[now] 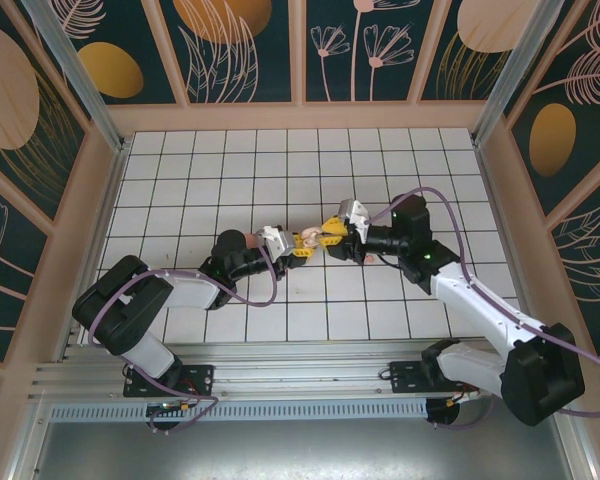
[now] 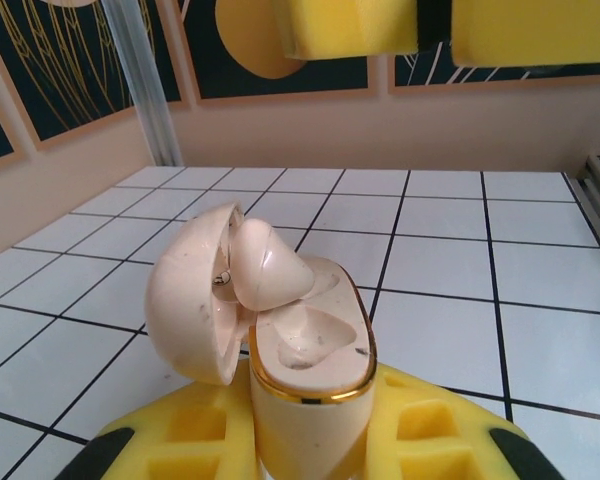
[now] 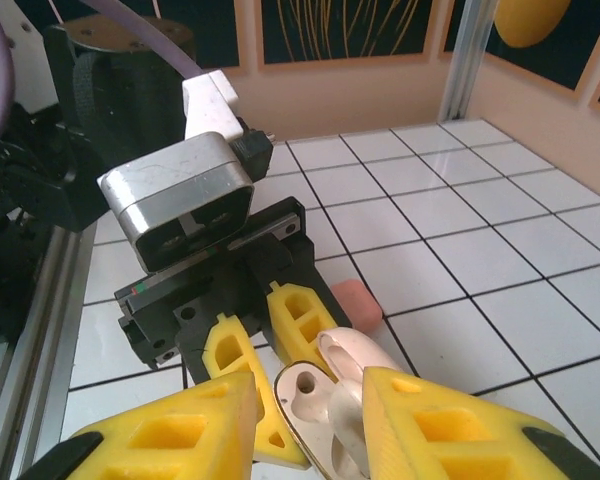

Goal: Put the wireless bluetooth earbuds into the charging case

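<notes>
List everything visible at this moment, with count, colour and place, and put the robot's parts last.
charging case: one, cream with a gold rim, lid open, held above the table between the two arms
earbud: one, cream, sitting in the case's slot next to the lid; the other slot is empty
pinkish block: one, pinkish-red, lying on a tile below the left arm; too indistinct to say what it is
table: one, white tiles with dark lines
wall panels: several, dark with gold plant patterns, around the table
left fingers: two, yellow, closed on the case's body
right fingers: two, yellow, slightly apart, facing the case
arms: two, black and white, meeting at the table's centre
</notes>
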Action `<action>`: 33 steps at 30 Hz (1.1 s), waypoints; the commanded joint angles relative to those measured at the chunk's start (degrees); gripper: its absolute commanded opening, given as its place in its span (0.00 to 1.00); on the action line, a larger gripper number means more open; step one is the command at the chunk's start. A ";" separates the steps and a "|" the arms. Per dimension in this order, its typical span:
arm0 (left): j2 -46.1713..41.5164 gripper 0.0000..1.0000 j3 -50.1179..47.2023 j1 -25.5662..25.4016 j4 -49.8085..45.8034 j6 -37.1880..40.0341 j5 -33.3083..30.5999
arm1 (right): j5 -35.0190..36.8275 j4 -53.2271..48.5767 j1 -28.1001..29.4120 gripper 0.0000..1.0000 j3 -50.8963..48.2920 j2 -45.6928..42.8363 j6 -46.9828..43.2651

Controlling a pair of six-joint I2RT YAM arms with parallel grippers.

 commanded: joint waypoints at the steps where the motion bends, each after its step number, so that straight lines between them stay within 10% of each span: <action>1: -1.90 0.15 1.50 -0.25 -1.61 2.45 -0.26 | 4.05 -5.41 0.85 0.33 3.05 1.22 -3.99; 33: -2.45 0.15 2.84 -0.25 -3.52 4.09 0.07 | 3.15 -6.56 2.31 0.31 3.85 8.54 -6.36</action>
